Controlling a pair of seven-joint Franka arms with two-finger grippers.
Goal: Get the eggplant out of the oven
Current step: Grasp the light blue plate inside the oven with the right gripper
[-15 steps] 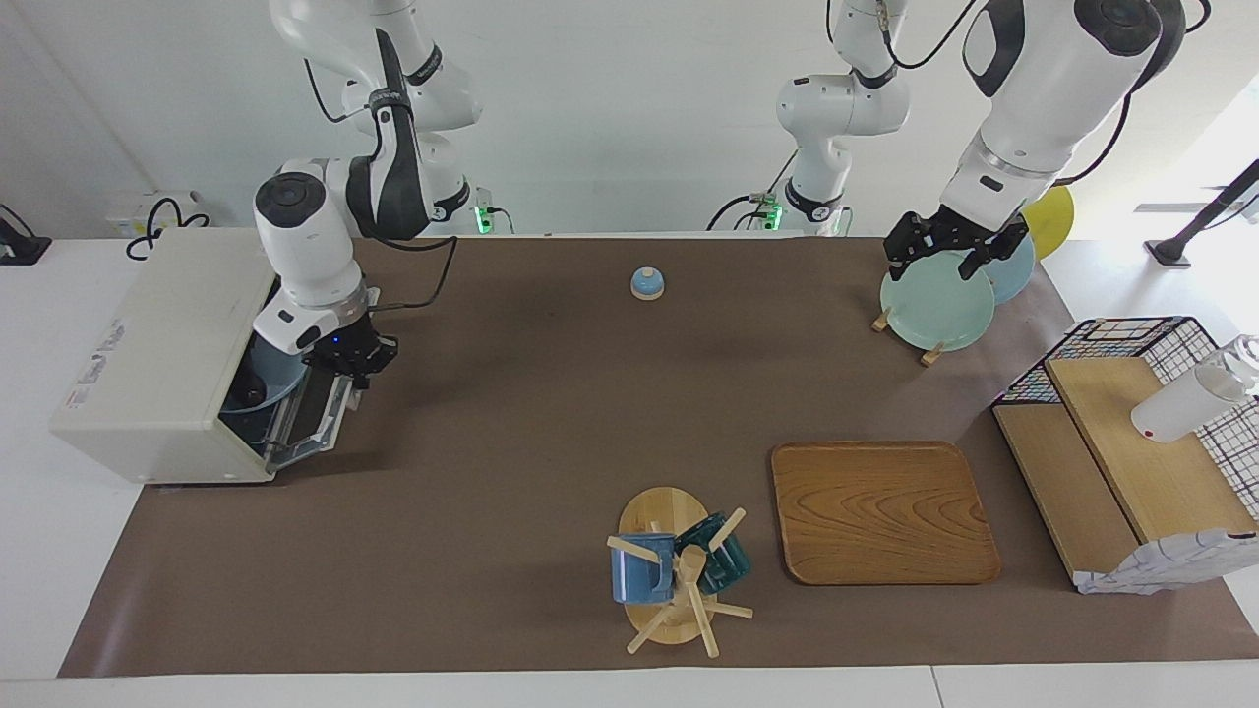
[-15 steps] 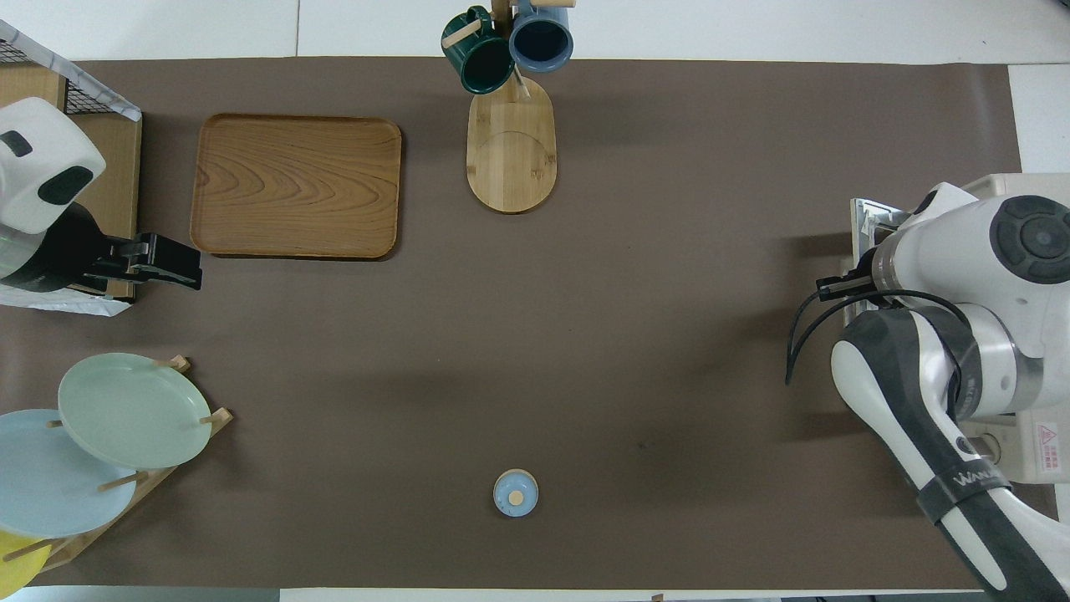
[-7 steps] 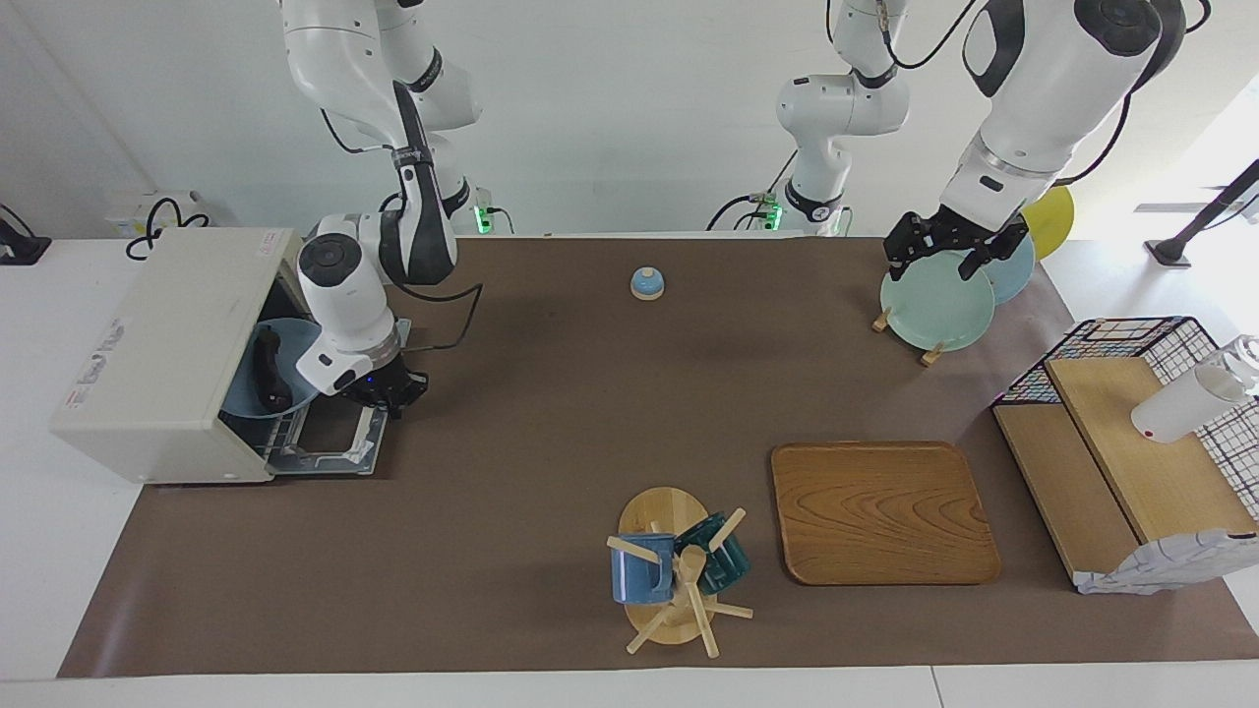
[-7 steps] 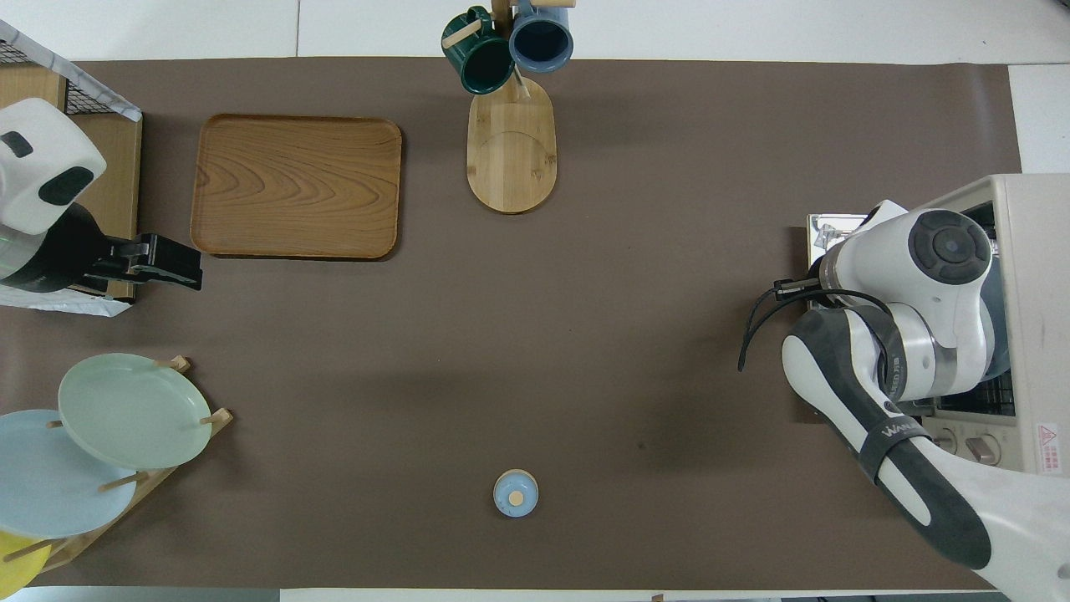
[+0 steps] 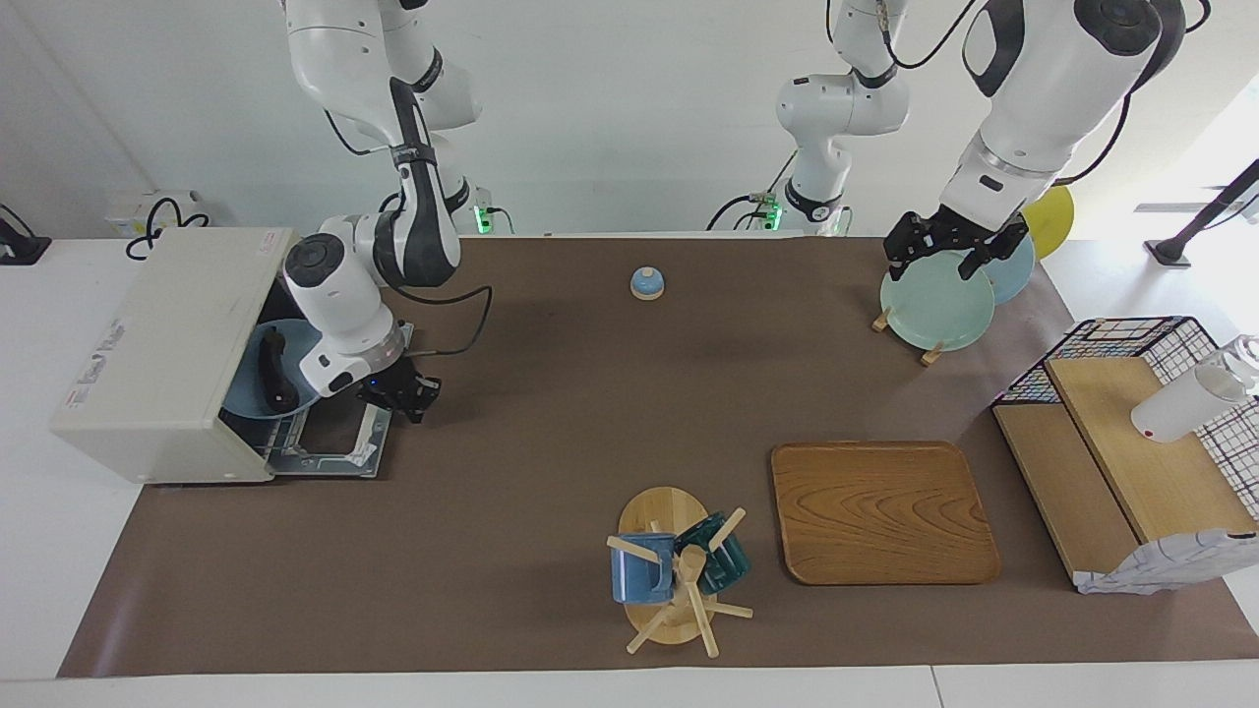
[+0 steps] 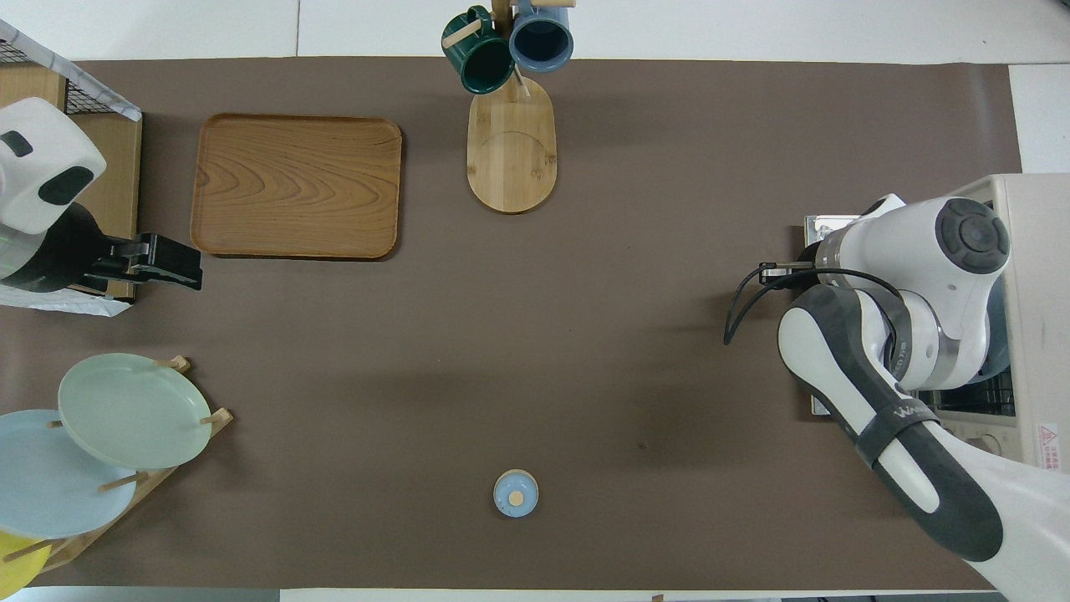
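The cream-white oven [image 5: 157, 344] stands at the right arm's end of the table, also in the overhead view [image 6: 1036, 251]. Its door [image 5: 334, 442] lies open and flat on the mat. Inside, the dark eggplant [image 5: 274, 372] lies on a light blue plate [image 5: 244, 395] on the wire rack. My right gripper [image 5: 405, 395] hangs low beside the open door's outer edge, near the middle of that edge. In the overhead view the right arm's wrist [image 6: 919, 251] hides the eggplant. My left gripper [image 5: 946, 258] waits up between the plate rack and the wire shelf.
A small blue bell [image 5: 646, 283] sits on the mat near the robots. A wooden tray [image 5: 880, 511] and a mug tree [image 5: 679, 570] with two mugs lie farther out. A plate rack [image 5: 929, 354] and a wire shelf [image 5: 1131, 433] stand at the left arm's end.
The oven door has swung down from partly open to flat. My right gripper has moved from the oven's mouth out to the door's edge, baring the eggplant. The left arm has not moved.
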